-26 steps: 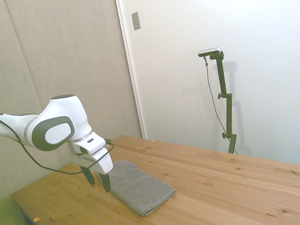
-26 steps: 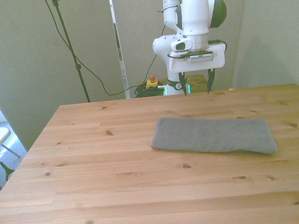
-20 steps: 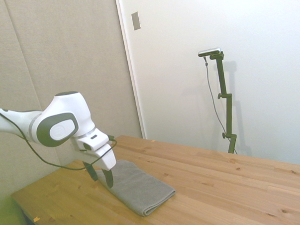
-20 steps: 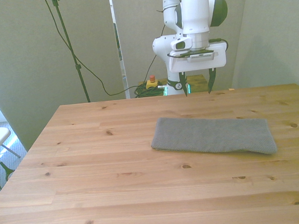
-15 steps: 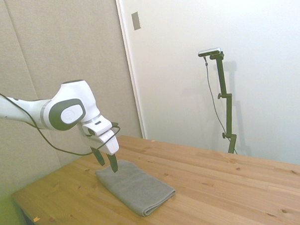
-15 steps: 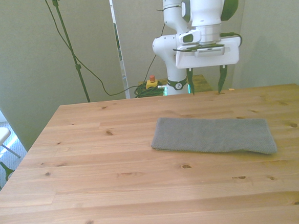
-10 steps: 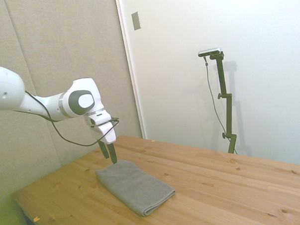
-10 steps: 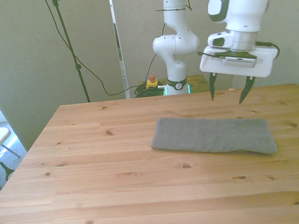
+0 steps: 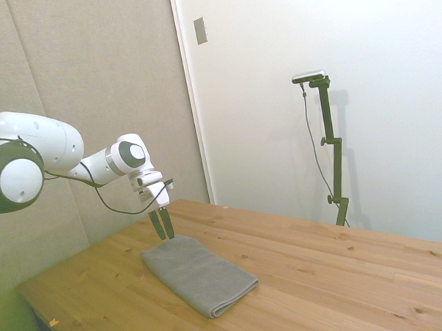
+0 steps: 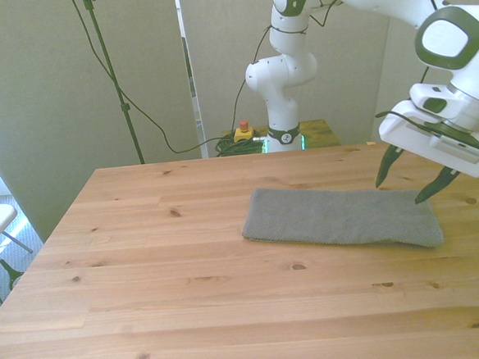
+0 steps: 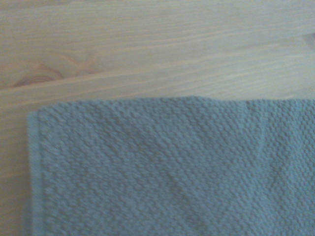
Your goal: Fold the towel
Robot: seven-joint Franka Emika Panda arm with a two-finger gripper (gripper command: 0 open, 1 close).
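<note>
A grey towel (image 10: 341,217) lies flat on the wooden table (image 10: 189,281) as a long folded strip; it also shows in the side view as the towel (image 9: 200,275). My gripper (image 10: 406,182) hangs open just above the towel's end at the front view's right, fingers tilted and apart, nothing between them. In the side view the gripper (image 9: 163,225) hovers over the towel's far end. The wrist view shows the towel (image 11: 167,167) close up, one corner and two edges on bare wood.
The robot's white base (image 10: 279,103) stands behind the table's far edge. Cables hang behind the table at the front view's left. Bare wood surrounds the towel on all sides.
The arm has swung from behind the table's far edge toward the front view's right and come over the towel's right end. The gripper stayed open. The towel has not moved.
</note>
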